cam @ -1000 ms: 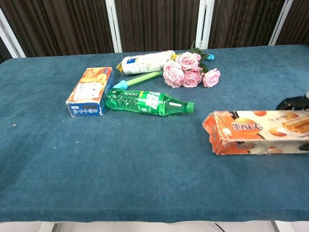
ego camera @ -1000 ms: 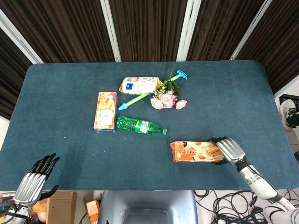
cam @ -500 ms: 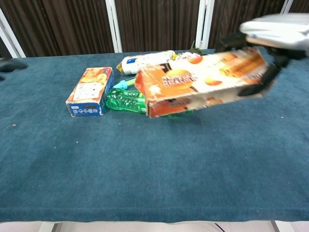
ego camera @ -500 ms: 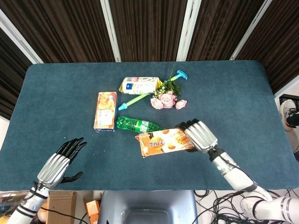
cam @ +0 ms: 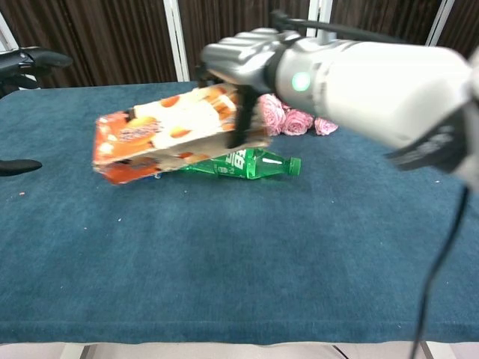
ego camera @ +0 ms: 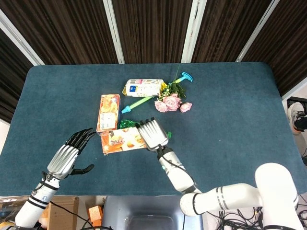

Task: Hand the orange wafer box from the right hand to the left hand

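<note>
My right hand (ego camera: 153,134) grips the right end of the orange wafer box (ego camera: 120,141) and holds it in the air over the table's middle left. In the chest view that wafer box (cam: 165,131) tilts down to the left under the right hand (cam: 243,63). My left hand (ego camera: 68,156) hovers open just left of the box's free end, fingers spread and not touching it. Only the fingertips of the left hand (cam: 30,61) show at the chest view's left edge.
On the blue table (ego camera: 225,105) lie a green bottle (cam: 243,162) under the lifted box, a second orange box (ego camera: 108,111), a white packet (ego camera: 143,87), pink roses (ego camera: 171,102) and a green-blue stick (ego camera: 139,102).
The right hand has lifted the wafer box off the table's front right and carried it left across the table. The left hand has risen from the front left corner toward the box.
</note>
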You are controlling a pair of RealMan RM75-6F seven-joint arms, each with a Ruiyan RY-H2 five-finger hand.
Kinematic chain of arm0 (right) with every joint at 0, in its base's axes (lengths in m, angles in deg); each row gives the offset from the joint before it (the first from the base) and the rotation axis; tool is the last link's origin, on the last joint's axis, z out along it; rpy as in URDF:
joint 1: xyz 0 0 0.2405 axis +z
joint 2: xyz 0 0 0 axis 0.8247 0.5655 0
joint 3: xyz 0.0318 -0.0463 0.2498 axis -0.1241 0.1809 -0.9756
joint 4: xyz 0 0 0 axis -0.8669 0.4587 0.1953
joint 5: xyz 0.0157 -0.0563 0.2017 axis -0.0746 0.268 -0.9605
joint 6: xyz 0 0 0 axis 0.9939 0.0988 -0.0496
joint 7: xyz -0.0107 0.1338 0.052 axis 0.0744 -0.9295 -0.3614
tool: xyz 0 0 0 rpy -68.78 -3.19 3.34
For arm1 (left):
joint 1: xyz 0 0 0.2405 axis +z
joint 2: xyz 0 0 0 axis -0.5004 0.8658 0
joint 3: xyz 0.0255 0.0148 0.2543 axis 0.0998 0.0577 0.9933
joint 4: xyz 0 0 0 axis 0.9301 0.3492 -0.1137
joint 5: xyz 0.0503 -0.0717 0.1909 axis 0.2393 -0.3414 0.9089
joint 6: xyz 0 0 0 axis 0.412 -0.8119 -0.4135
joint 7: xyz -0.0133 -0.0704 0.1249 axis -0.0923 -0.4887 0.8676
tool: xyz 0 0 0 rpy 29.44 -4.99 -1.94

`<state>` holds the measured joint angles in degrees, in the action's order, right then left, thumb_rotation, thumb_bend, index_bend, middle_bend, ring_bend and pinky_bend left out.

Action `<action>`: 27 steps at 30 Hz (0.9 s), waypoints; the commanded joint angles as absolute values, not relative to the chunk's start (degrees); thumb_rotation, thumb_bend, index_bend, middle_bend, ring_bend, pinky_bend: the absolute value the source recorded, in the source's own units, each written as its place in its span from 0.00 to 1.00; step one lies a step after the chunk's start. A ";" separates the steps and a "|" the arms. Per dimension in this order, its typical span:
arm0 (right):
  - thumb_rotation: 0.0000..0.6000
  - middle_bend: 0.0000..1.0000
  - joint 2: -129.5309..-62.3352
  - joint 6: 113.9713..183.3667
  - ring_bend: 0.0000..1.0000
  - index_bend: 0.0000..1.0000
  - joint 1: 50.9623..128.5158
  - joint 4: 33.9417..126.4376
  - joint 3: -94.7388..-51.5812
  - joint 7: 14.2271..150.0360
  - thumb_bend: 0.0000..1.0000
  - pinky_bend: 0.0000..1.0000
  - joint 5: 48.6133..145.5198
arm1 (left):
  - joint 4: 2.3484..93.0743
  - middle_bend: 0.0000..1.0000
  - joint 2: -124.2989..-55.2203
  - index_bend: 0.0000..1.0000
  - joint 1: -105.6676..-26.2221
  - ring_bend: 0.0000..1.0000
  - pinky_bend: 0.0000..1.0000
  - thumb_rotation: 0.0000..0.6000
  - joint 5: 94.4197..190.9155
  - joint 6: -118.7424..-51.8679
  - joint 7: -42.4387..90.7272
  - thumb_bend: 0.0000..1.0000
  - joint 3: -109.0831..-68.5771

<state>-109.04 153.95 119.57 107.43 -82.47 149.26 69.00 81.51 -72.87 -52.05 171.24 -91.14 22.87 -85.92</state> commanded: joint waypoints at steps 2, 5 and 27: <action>1.00 0.70 -113.26 156.46 0.68 0.79 122.30 104.25 -84.22 147.57 0.16 0.69 69.67 | 80.85 0.00 -73.58 0.00 -52.91 0.00 0.10 1.00 170.58 -90.53 21.50 0.21 -86.14; 1.00 0.70 -114.94 157.31 0.68 0.79 123.20 103.30 -84.92 146.85 0.16 0.69 69.82 | 80.72 0.00 -73.98 0.00 -53.39 0.00 0.10 1.00 170.52 -90.25 21.71 0.21 -86.17; 1.00 0.71 -115.74 159.33 0.69 0.80 124.07 107.00 -84.99 142.81 0.16 0.68 71.53 | 75.23 0.32 -78.64 0.27 -55.92 0.27 0.35 1.00 162.87 -90.05 24.46 0.21 -89.75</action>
<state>-115.94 159.19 124.19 106.81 -85.15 142.66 71.62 75.56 -78.35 -55.91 162.89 -89.74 24.66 -89.59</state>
